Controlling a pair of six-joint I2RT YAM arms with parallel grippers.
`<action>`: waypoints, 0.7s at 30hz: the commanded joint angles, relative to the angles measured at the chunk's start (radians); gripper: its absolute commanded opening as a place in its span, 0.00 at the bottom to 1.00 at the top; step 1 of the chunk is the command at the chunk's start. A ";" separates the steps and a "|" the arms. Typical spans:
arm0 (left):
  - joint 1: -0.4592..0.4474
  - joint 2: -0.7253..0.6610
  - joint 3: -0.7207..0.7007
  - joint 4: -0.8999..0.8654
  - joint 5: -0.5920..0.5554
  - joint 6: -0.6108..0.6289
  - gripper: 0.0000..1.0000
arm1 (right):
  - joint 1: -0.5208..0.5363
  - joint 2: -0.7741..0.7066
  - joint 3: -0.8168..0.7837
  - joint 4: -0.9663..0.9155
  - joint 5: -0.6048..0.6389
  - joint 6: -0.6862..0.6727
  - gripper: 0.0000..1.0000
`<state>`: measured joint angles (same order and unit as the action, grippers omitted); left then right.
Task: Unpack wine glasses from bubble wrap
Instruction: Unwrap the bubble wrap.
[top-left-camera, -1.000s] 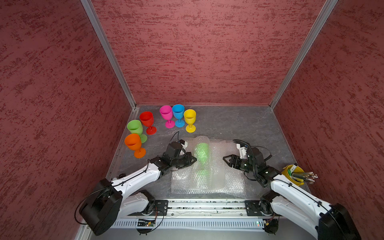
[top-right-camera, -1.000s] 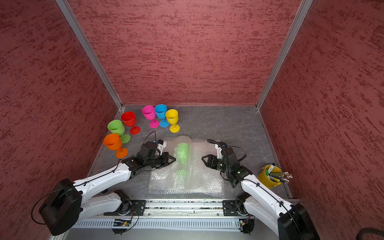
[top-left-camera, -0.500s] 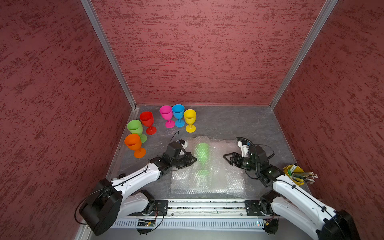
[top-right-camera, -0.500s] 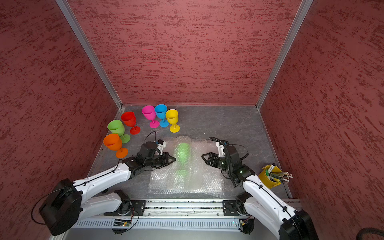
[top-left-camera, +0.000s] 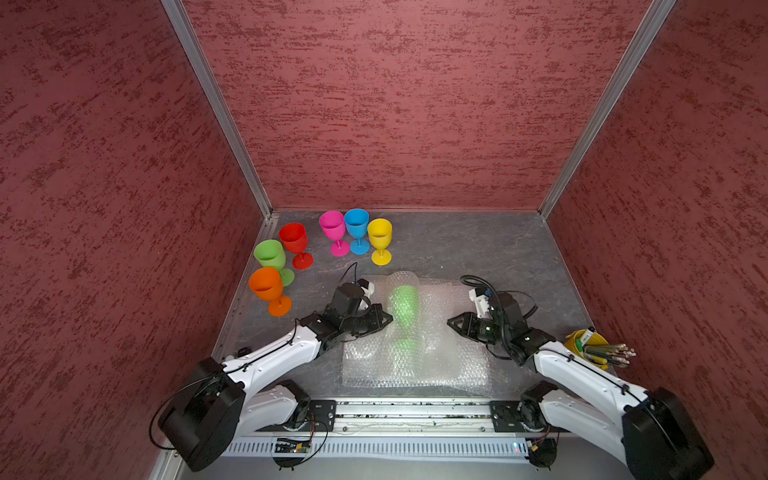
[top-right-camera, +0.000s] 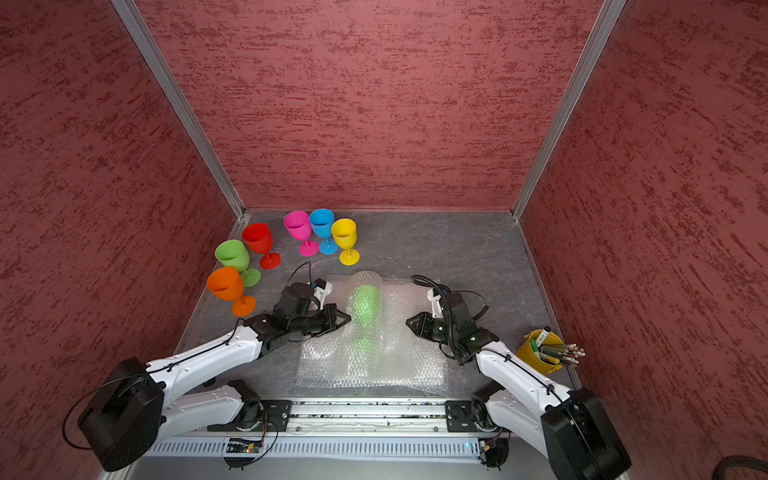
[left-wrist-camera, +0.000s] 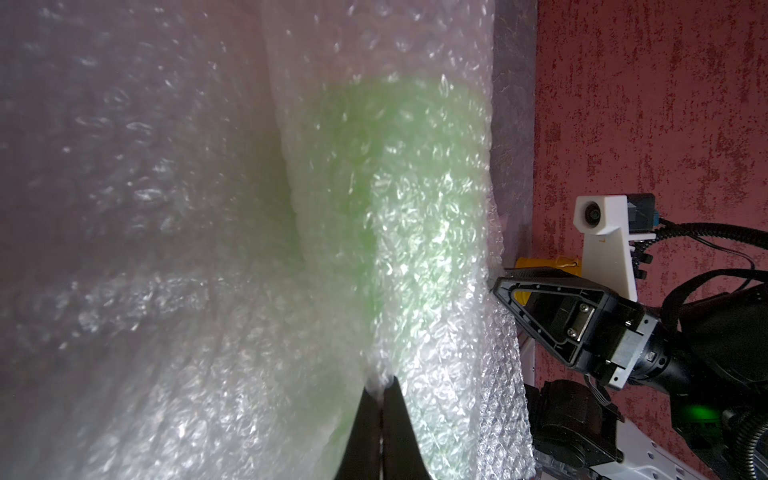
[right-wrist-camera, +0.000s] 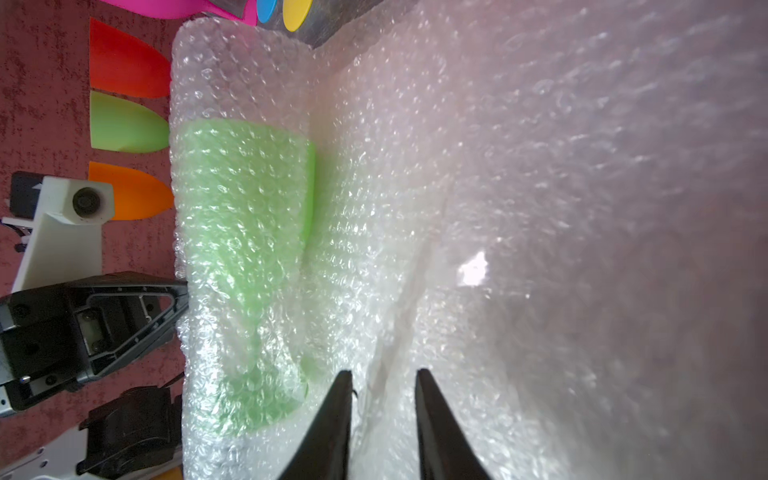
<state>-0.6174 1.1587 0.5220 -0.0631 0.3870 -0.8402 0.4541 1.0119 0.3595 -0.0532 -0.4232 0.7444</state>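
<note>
A light green wine glass (top-left-camera: 403, 303) lies on its side inside a bubble wrap sleeve (top-left-camera: 401, 282), on flat sheets of bubble wrap (top-left-camera: 457, 365). My left gripper (top-left-camera: 388, 320) is at the sleeve's left side, shut and pinching a bit of the wrap (left-wrist-camera: 381, 380). On the right, my right gripper (top-left-camera: 451, 323) is over the sheets. Its jaws stand narrowly apart around a raised fold of wrap (right-wrist-camera: 384, 374), beside the glass's foot (right-wrist-camera: 257, 395). Several unwrapped goblets stand at the back left: orange (top-left-camera: 266, 284), green (top-left-camera: 270, 254), red (top-left-camera: 293, 237), pink (top-left-camera: 331, 223), blue (top-left-camera: 356, 222), yellow (top-left-camera: 379, 232).
A yellow cup of utensils (top-left-camera: 584, 345) stands at the right, close to my right forearm. Red walls enclose the grey table (top-left-camera: 478, 249) on three sides. The arms' mounting rail (top-left-camera: 415, 409) runs along the front edge.
My right gripper has moved a little right and down onto the sheets, and its jaws have narrowed from wide open onto a fold of wrap. The left arm has not moved.
</note>
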 joint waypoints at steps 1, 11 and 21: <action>0.008 -0.020 0.026 -0.017 -0.002 0.016 0.00 | 0.003 -0.013 0.023 0.005 0.042 -0.028 0.12; -0.007 -0.030 0.066 -0.041 -0.004 0.036 0.00 | 0.001 -0.144 0.055 -0.145 0.161 -0.062 0.00; -0.073 0.045 0.101 -0.007 -0.038 0.038 0.00 | 0.001 -0.223 0.032 -0.238 0.267 -0.076 0.00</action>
<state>-0.6758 1.1793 0.6010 -0.0944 0.3752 -0.8192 0.4545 0.8070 0.3832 -0.2516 -0.2279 0.6800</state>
